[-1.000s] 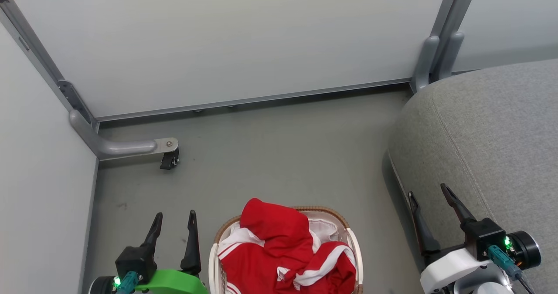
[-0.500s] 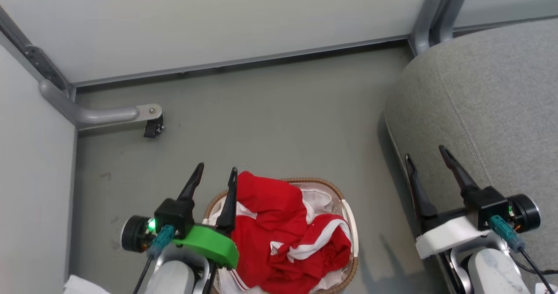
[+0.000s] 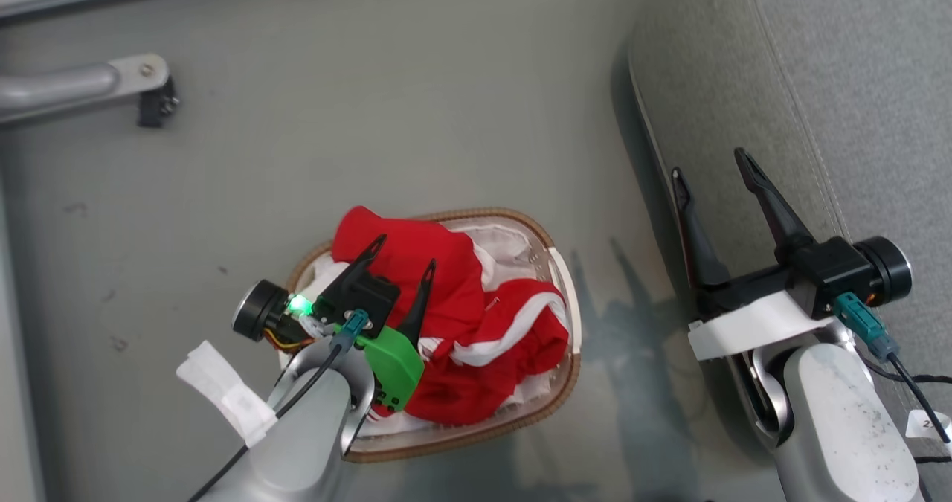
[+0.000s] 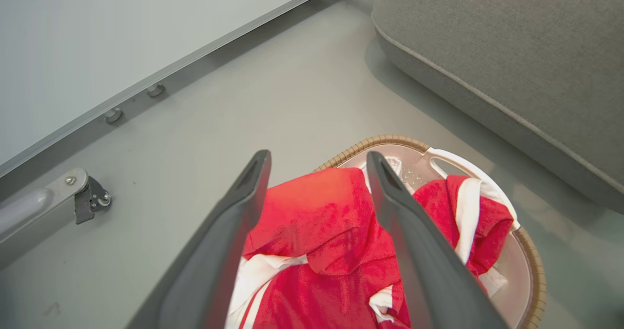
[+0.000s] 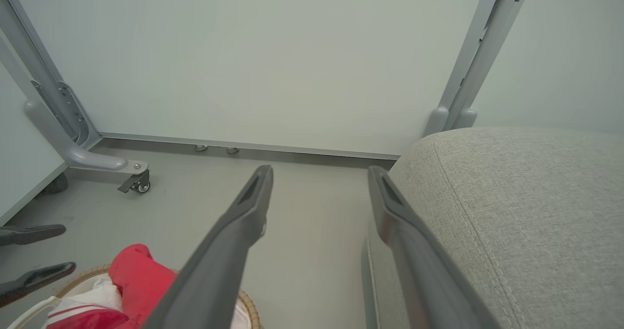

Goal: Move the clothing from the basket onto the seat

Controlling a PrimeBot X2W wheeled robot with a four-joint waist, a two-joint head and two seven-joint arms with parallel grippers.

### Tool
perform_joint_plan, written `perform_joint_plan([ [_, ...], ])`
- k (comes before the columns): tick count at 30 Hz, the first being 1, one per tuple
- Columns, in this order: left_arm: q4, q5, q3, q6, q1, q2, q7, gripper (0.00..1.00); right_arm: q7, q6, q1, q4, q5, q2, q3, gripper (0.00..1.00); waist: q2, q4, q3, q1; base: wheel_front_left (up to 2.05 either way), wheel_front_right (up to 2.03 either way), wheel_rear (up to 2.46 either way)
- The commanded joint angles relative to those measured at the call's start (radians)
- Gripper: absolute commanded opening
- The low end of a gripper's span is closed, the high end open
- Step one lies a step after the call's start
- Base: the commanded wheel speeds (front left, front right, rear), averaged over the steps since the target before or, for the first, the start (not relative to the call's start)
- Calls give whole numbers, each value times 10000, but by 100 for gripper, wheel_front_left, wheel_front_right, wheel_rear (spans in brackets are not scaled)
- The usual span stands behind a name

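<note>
The clothing (image 3: 454,294) is a crumpled red garment with white stripes, heaped in the small oval basket (image 3: 559,279) on the grey floor. My left gripper (image 3: 407,251) hangs open just above the heap, its fingers straddling a raised red fold, with nothing clamped between them. In the left wrist view the gripper (image 4: 318,154) frames the clothing (image 4: 321,222) inside the basket's woven rim (image 4: 385,140). My right gripper (image 3: 706,162) stands open and empty at the edge of the grey seat (image 3: 818,78), to the right of the basket. The right wrist view shows this gripper (image 5: 319,170) beside the seat (image 5: 526,197).
A grey partition foot with a black caster (image 3: 152,104) lies on the floor at the far left. Pale wall panels (image 5: 273,61) close off the back. Bare floor (image 3: 416,115) lies between the basket and the seat's edge.
The head camera has tilted down. My left gripper has moved from beside the basket's left side to over the red clothing, still open. The right gripper holds about the same place.
</note>
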Motion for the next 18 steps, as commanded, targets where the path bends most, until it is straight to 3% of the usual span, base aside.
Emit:
perform_joint_plan([
  [1,178,124,-68,-66,-366,136,3,100,-22,-6,-209,-93,42,-23,34,100,-1,-1084,1443,-1,0,0,0],
  [9,1314,472,-410,-123,-1250,525,3,100,-22,-6,-563,-218,502,-16,449,100,-1,-1770,2507,-1,0,0,0],
  [18,2683,563,-353,424,-2110,913,4,100,-22,-6,-757,-293,1034,-16,940,100,-1,-2250,3180,-1,0,0,0],
])
